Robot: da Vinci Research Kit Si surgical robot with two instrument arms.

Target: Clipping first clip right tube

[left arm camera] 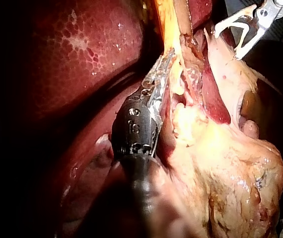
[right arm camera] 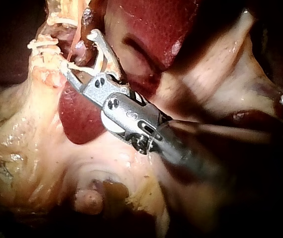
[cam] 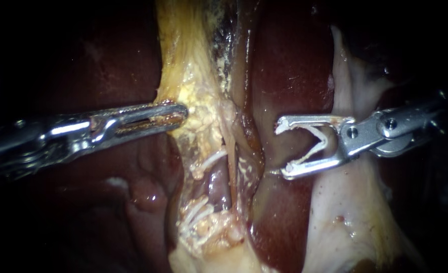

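Clip point(cam: 321, 139) held in wide jaws of right instrument point(cam: 282, 150) | tube point(cam: 244, 169) just ahead, outside them | left instrument point(cam: 182, 112) pinches tissue point(cam: 199, 108)

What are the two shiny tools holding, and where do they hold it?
The left instrument grips the yellowish tissue at its edge. The right instrument carries an open white clip, held by its two arms.
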